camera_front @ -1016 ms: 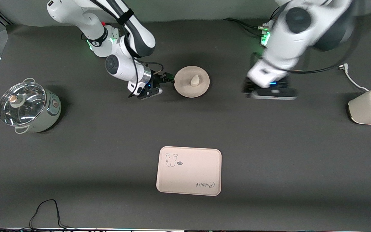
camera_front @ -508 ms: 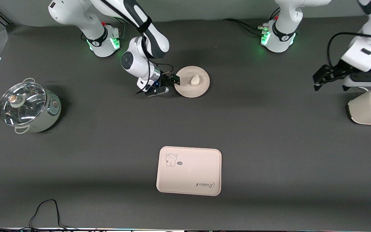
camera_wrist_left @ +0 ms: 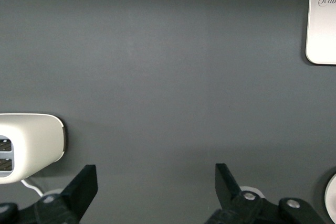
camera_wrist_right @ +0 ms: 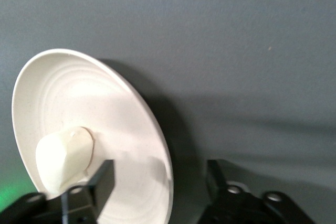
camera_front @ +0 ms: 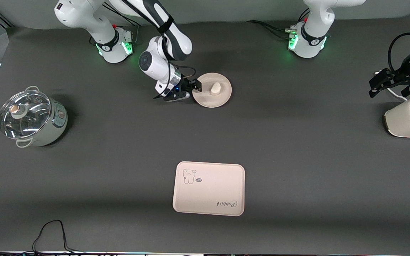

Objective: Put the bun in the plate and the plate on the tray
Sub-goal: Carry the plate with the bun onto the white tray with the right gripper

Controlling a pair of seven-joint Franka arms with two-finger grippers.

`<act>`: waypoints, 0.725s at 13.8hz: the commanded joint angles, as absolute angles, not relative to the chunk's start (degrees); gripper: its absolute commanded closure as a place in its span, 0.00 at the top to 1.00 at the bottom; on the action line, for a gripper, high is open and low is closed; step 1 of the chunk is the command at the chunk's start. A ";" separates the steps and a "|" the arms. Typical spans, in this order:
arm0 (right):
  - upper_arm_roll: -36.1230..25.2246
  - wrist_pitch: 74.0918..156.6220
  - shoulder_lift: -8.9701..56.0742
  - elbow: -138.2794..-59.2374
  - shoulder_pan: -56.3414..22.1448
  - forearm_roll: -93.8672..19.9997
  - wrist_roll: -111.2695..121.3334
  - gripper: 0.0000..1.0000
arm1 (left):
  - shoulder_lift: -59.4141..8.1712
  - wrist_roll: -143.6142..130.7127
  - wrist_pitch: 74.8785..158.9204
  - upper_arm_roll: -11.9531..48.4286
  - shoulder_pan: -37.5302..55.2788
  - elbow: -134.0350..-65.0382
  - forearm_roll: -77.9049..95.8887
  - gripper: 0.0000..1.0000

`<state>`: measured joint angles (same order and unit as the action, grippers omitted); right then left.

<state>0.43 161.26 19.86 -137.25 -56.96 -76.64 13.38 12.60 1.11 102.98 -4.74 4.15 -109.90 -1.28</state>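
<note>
Two claws appear over a dark grey desk (camera_front: 119, 149). Right claw (camera_front: 195, 86): low at the edge of the plate (camera_front: 212, 90) that faces the right arm's end of the desk, its fingers part open and straddling the rim, one above the dish and one outside it; in the right wrist view the rim passes between them, and whether they press it cannot be told. Plate: round, cream, shallow, with a raised rim and faint concentric rings. Bun (camera_front: 215, 88): a small, smooth, off-white lump resting on the plate near its middle, just past the right claw's tips. Tray (camera_front: 209, 188): cream, rectangular, rounded corners, a small animal drawing in one corner and the script word "Rabbit" in another; it lies flat and well apart from the right claw, nearer to the front camera than the plate. Left claw (camera_front: 386, 82): fully spread and holding nothing, above the desk beside a cream toaster (camera_front: 409, 117).
</note>
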 commanded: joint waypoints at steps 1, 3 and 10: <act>-0.09 164.08 21.09 -136.67 -58.36 -79.10 15.21 0.32 | 8.45 2.11 97.75 -4.22 3.43 -103.55 -1.14 1.00; -0.09 164.79 21.36 -136.41 -59.15 -79.54 15.12 0.00 | 6.43 2.11 95.02 -4.13 3.60 -100.21 -2.71 1.00; -1.93 160.86 20.92 -133.51 -54.94 -82.71 14.59 0.00 | 4.48 2.99 95.19 -3.87 3.87 -98.88 -3.08 1.00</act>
